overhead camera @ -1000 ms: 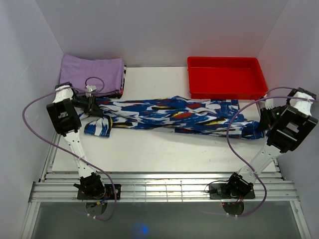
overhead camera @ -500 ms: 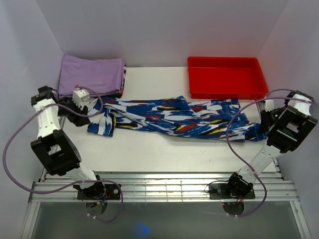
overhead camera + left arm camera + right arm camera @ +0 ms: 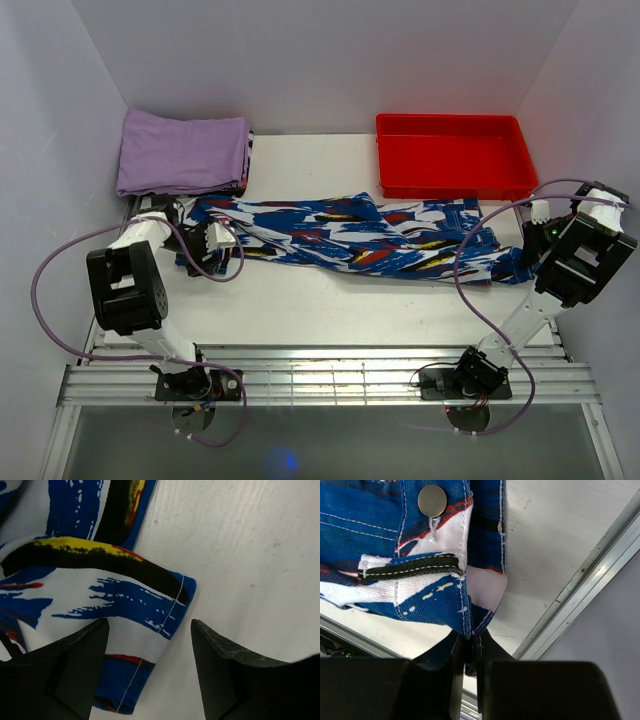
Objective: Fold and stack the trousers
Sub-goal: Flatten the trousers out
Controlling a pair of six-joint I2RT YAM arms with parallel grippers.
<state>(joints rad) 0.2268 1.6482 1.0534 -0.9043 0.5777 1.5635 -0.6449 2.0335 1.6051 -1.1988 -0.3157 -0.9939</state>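
The trousers (image 3: 350,235), printed in blue, white, red and black, lie stretched across the middle of the table, legs to the left and waist to the right. My left gripper (image 3: 212,245) hovers open just above the leg hem (image 3: 125,625); its black fingers (image 3: 70,670) straddle the hem's corner and bare table, holding nothing. My right gripper (image 3: 522,258) is shut on the waistband edge (image 3: 470,625) near the metal button (image 3: 432,500), at the table's right side.
A folded lilac cloth (image 3: 183,150) lies at the back left, close to the trouser legs. A red tray (image 3: 450,190) stands at the back right. A metal rail (image 3: 580,585) runs along the table's right edge, with white walls on three sides.
My left gripper has opened and let go of the leg end, swung out to the left, then come back low over the hem. The right gripper has kept its grip.
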